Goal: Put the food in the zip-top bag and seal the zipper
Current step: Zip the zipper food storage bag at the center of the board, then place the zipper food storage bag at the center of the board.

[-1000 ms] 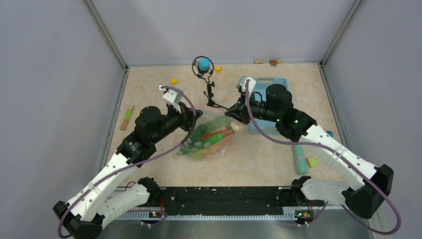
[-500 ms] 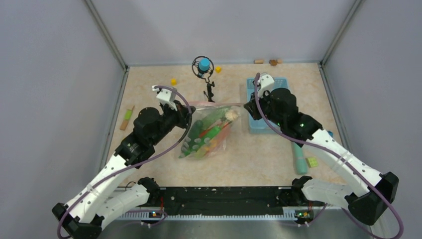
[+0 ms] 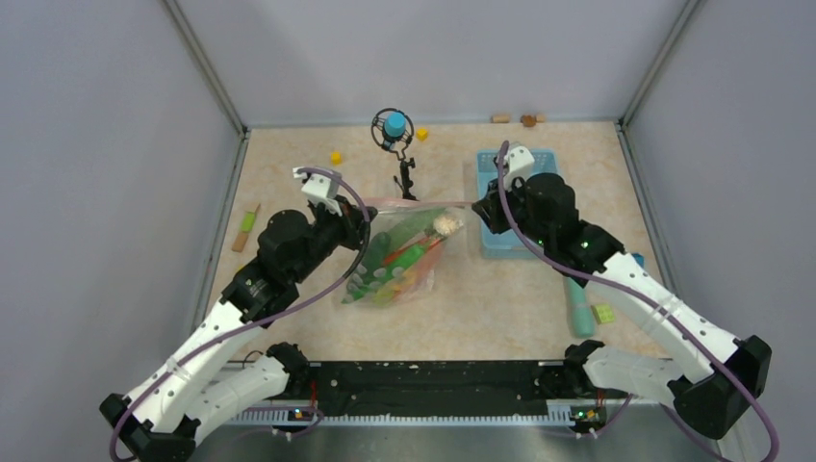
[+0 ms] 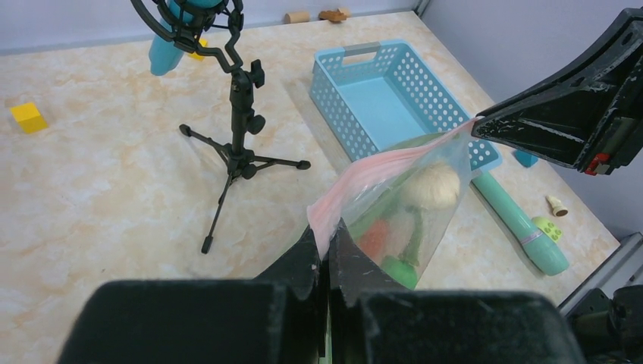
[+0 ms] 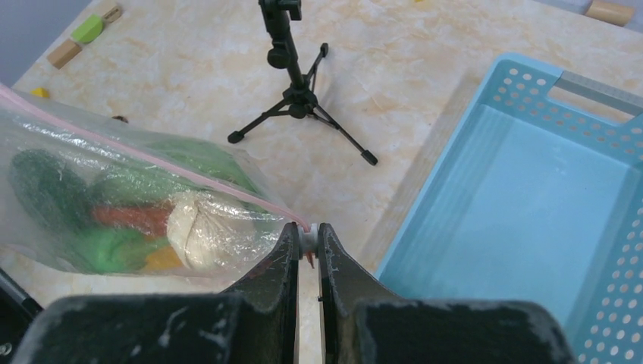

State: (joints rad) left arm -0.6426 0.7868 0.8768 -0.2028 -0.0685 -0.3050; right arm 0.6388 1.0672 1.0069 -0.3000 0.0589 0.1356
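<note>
Zipper (image 3: 423,204) (taut) between both end effectors (image 3: 366,214) (image 3: 478,207)

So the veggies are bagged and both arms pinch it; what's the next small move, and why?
Probably keep the right fingers at the right end of the pink zipper, holding it taut. The food is inside the bag, and the zipper is stretched taut between both pinches.

The table top (image 3: 500,308) is pale beige with a marbled pattern and fills the middle of the top view. Plain grey walls (image 3: 106,173) stand at the left, the right and the back. Thin metal posts (image 3: 206,72) run up the two far corners. The light is soft and even.
</note>
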